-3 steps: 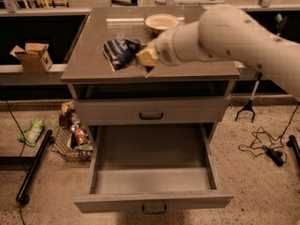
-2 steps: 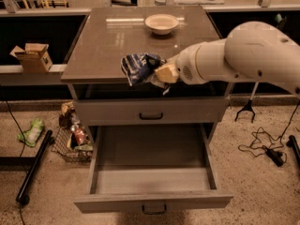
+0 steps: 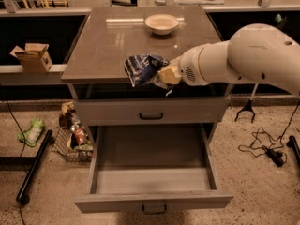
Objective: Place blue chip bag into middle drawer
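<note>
Jaws pinch the blue chip bag (image 3: 142,69); gripper (image 3: 162,75) hangs w/ it above & behind the open middle drawer (image 3: 150,161). Carry step in hand, prob. Next: bring bag fwd over the drawer tray, lower, then let go.

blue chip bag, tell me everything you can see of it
The blue chip bag is a small, crinkled dark-blue foil packet with white markings. It is bunched and tilted, pinched at its picture-right side by the end effector, which sits at the front edge of the cabinet top. The bag hangs at that edge, apparently lifted off the surface, with the open middle drawer lower down in front. Only the end effector seems to touch it.
</note>
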